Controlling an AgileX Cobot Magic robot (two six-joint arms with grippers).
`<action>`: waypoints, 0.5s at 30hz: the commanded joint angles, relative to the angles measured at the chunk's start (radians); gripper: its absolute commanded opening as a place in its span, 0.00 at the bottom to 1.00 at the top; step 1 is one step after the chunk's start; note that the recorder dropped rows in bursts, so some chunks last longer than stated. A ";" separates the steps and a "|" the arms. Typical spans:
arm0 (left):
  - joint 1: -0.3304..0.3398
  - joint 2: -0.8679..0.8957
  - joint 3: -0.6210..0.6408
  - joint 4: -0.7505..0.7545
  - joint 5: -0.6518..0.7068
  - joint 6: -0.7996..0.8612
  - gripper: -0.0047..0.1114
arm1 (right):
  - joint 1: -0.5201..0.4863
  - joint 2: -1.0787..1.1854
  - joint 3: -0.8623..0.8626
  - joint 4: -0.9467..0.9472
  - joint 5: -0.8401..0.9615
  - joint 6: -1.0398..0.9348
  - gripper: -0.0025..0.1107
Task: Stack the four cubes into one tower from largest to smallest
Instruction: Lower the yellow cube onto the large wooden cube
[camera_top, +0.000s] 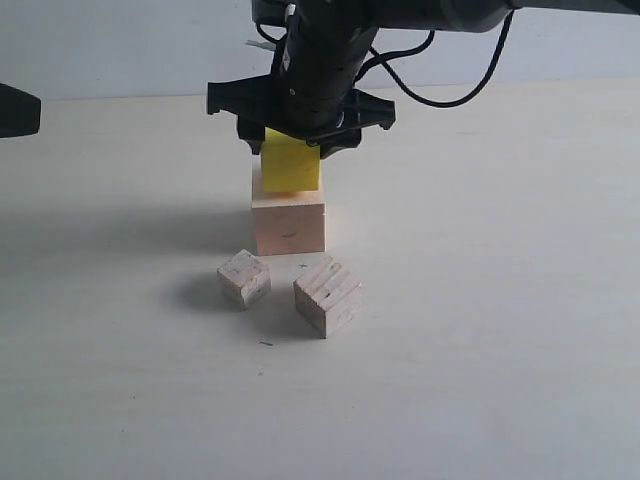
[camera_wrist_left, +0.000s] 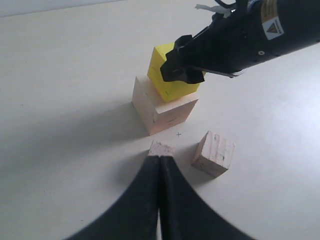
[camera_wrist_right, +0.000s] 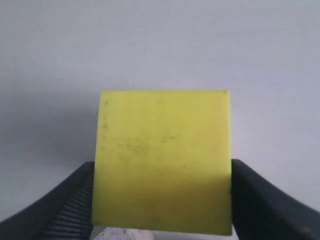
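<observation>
Right gripper (camera_top: 295, 140) clamped on yellow cube (camera_top: 291, 165), fingers against two opposite sides. Yellow cube sits atop pale cube (camera_top: 289, 225). Left gripper (camera_wrist_left: 160, 159) clenched, empty. Smallest cube (camera_top: 244, 278) and grained cube (camera_top: 327, 296) lie just camera-side of pale cube, apart.

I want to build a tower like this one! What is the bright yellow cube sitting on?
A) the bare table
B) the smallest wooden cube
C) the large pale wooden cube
C: the bright yellow cube sits right on top of the large pale wooden cube.
</observation>
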 joint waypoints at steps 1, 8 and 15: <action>-0.007 -0.009 0.004 -0.005 -0.003 0.004 0.04 | 0.004 -0.004 -0.008 -0.013 -0.017 0.004 0.02; -0.007 -0.009 0.004 -0.005 -0.003 0.005 0.04 | 0.004 -0.002 -0.008 -0.031 -0.017 0.004 0.02; -0.007 -0.009 0.004 -0.005 -0.003 0.005 0.04 | 0.004 0.030 -0.008 -0.012 0.003 -0.005 0.02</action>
